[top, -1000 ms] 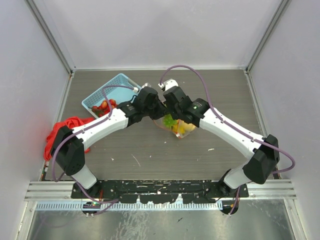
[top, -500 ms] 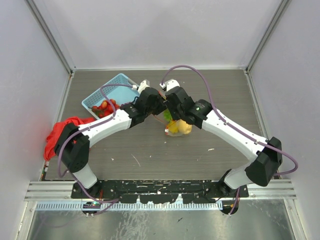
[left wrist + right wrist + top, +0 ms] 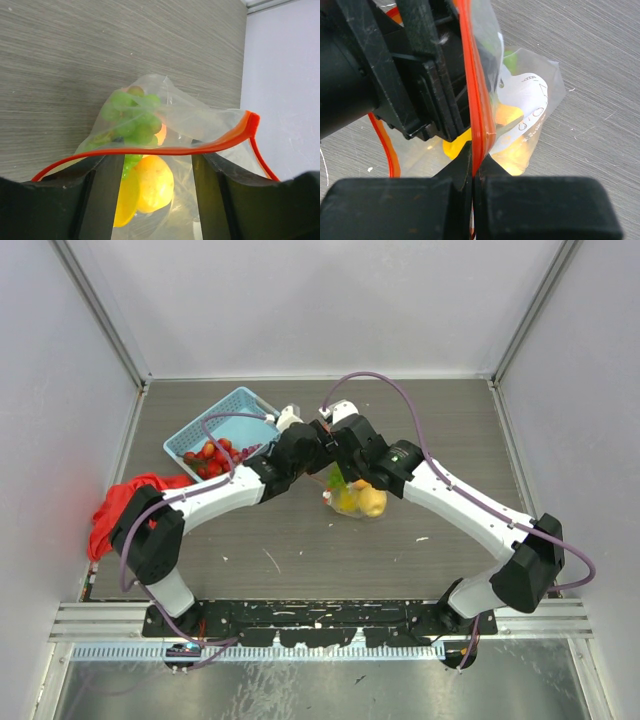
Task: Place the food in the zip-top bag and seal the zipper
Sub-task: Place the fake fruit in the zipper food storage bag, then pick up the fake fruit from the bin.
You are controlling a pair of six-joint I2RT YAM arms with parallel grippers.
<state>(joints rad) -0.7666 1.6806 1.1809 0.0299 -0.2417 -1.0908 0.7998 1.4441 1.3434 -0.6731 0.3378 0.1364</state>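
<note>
The clear zip-top bag (image 3: 356, 500) hangs below both grippers near the table's middle. It holds green grapes (image 3: 131, 117), a yellow lemon (image 3: 152, 182) and a peach (image 3: 161, 134). Its white label (image 3: 527, 107) faces the right wrist camera. My right gripper (image 3: 472, 165) is shut on the red-orange zipper (image 3: 476, 90), which runs up from its jaws. My left gripper (image 3: 156, 157) is open, its fingers (image 3: 102, 195) wide apart, with the zipper (image 3: 165, 150) lying across their tips and the bag between them. Both grippers meet in the top view, left (image 3: 312, 452) and right (image 3: 336, 454). Red tomatoes and red grapes lie in the basket.
A light-blue mesh basket (image 3: 232, 410) stands at the back left. A red cloth (image 3: 118, 508) lies at the left edge. Grey walls close the table on three sides.
The left gripper has moved slightly toward the back. The bag has shifted slightly left and hangs lower beneath them.
</note>
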